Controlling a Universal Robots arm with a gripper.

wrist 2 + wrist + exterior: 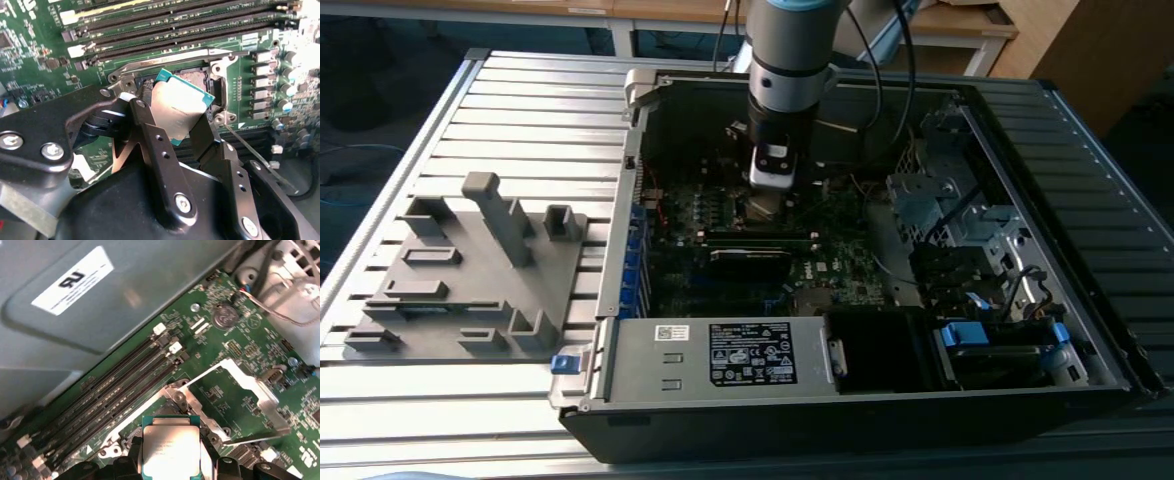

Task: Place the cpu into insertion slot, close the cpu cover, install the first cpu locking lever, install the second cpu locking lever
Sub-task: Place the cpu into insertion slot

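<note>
Cpu (182, 105) in pincer (174, 117), over insertion slot (192, 76), beside memory slots (175, 30).

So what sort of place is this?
Probably a robotics lab or test bench, not a factory line: an opened computer case sits on a slatted metal table, a robot arm reaches into it with a cpu in its fingers, and wooden desks stand behind.

You have a grey slatted metal table (520, 110) carrying everything here. Two things rest directly on it. A grey plastic fixture plate with upright blocks and posts (467, 270) sits toward the exterior view's left. Just beside it, a black open-sided desktop computer case (761, 430) lies on its side.
</note>
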